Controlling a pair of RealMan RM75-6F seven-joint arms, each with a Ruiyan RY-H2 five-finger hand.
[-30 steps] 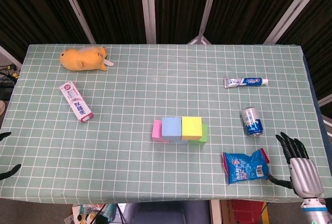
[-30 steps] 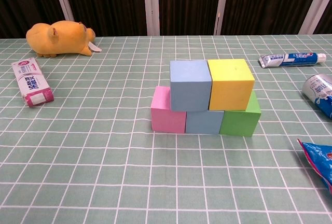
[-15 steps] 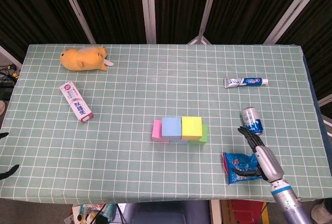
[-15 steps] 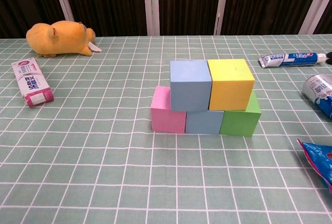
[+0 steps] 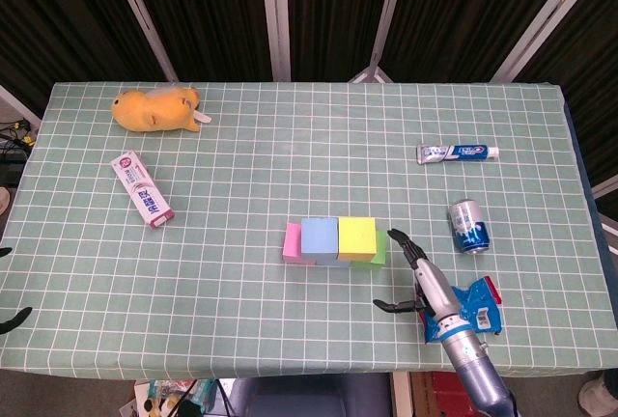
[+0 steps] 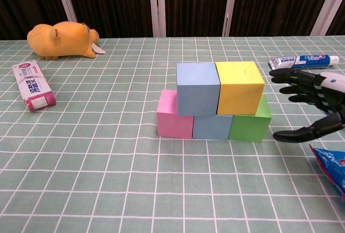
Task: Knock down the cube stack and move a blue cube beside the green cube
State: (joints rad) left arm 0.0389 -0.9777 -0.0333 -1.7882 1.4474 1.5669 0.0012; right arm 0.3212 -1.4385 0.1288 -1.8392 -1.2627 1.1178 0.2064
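Observation:
The cube stack stands at mid-table. A blue cube and a yellow cube sit on top of a pink cube, a second blue cube and the green cube. In the head view the top blue cube and the green cube show from above. My right hand hovers just right of the stack, fingers spread, holding nothing and not touching the cubes. Only dark fingertips of my left hand show at the left edge, set apart.
A yellow plush toy and a pink-white toothpaste box lie at the left. A toothpaste tube, a blue can and a blue snack bag lie at the right, the bag under my right forearm.
My right hand has swept left from the table's front right corner, over the snack bag, to just beside the stack, and now shows in the chest view. The cubes have not moved.

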